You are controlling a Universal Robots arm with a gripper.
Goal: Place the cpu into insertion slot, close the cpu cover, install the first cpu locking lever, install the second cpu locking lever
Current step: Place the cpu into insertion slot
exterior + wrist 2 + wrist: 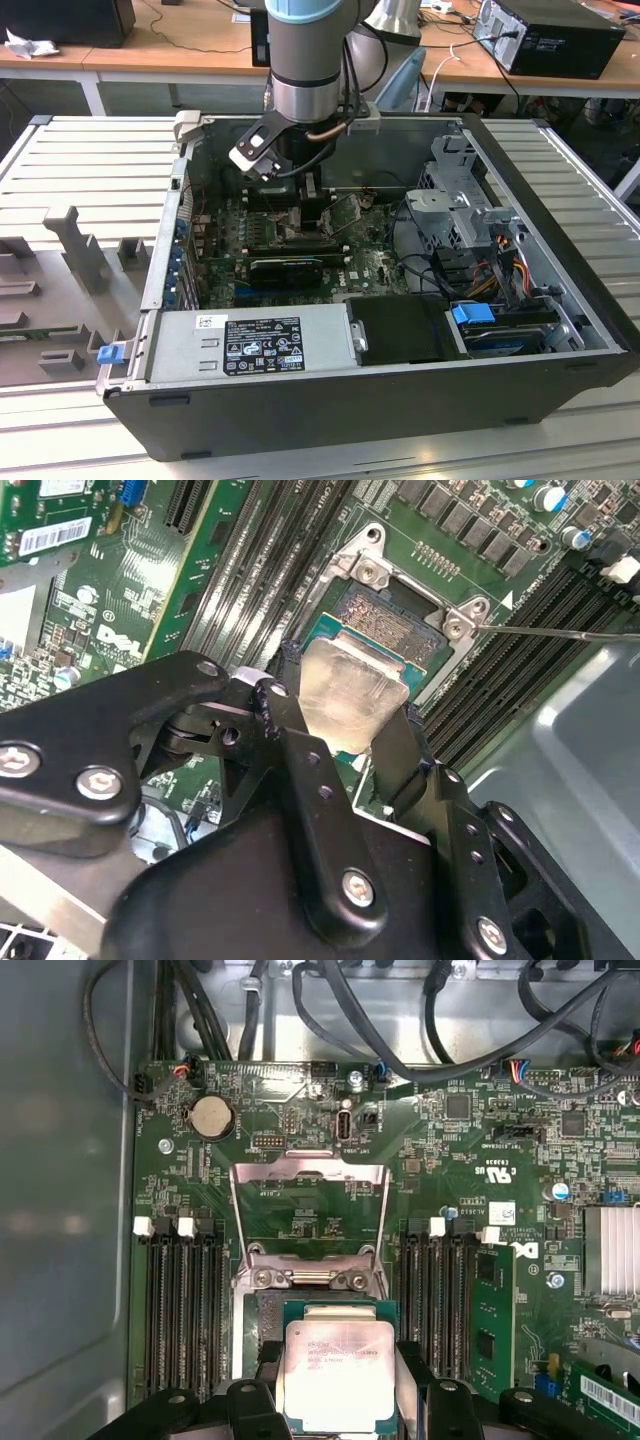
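- Gripper closed on cpu, 1 finger against each of 2 opposite edges.
- Cpu held flat, metal top up, over slot in mid-motherboard, between 2 banks of memory slots.
- Strip of slot contacts bare on the hinge side, so cpu looks offset toward the gripper side.
- Seated or just above: cannot tell.
- Cover standing open beyond the slot, clear of cpu.
- Key relation, as judged: slot directly beneath, cpu edges near parallel to its rim.
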